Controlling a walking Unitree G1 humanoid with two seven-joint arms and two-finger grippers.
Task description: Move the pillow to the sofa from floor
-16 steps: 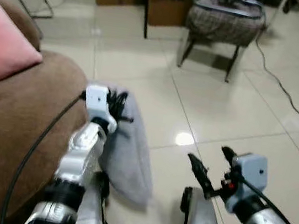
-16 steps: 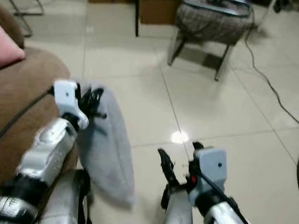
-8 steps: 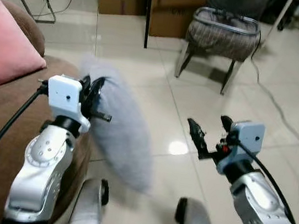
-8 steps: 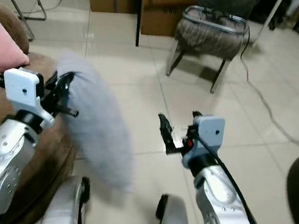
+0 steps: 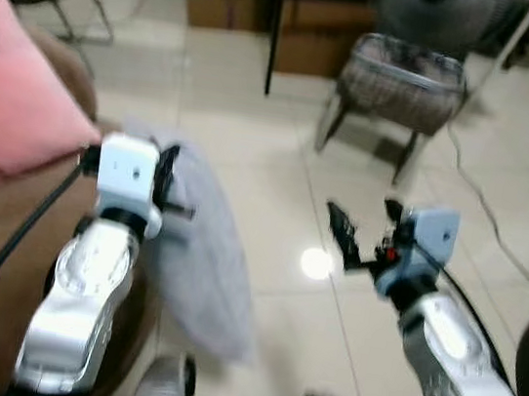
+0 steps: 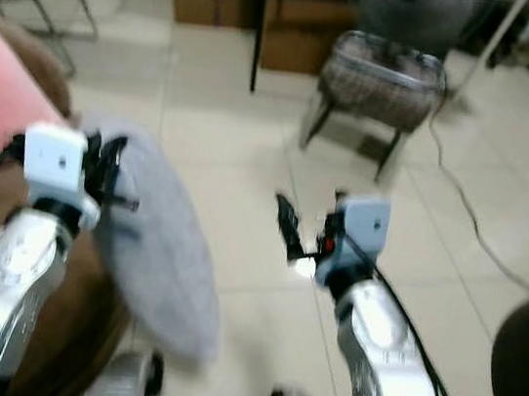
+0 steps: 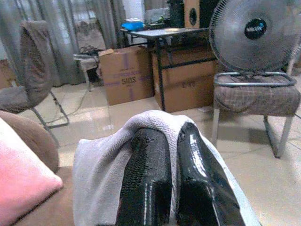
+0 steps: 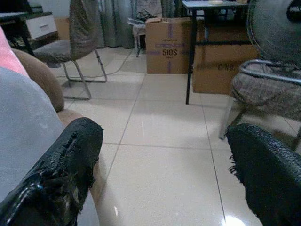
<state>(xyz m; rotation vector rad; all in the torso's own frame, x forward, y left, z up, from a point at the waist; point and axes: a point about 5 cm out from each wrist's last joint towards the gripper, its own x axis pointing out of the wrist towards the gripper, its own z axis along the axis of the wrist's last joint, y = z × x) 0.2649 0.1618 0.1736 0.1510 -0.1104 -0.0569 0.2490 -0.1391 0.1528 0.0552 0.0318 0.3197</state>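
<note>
**Grey pillow held off the floor beside the sofa**

While the head views are blurred, the layout reads clearly enough. At far left sits the rounded brown fabric sofa (image 5: 1,250), with a plump pink cushion (image 5: 12,103) resting on it. Just beside the sofa's arm, the left gripper (image 7: 171,179) has its two long black fingers pressed together on the top edge of the soft light-grey fabric pillow (image 5: 202,258), pinching a fold of it. The pillow hangs down from that grip, clear of the glossy cream tiled floor (image 5: 278,170) and close against the sofa's side.

Further right, the right gripper (image 5: 363,234) is raised in the air over the tiles, its fingers spread wide apart with nothing between them.

Beyond both arms, a metal-legged stool with a brown checked seat (image 5: 399,84) stands on the tiles, carrying a round grey electric fan (image 7: 254,33). Brown cardboard boxes (image 7: 127,75) sit behind it, next to a dark metal-framed table (image 7: 164,35). A black cable (image 5: 499,211) trails across the floor at right.
</note>
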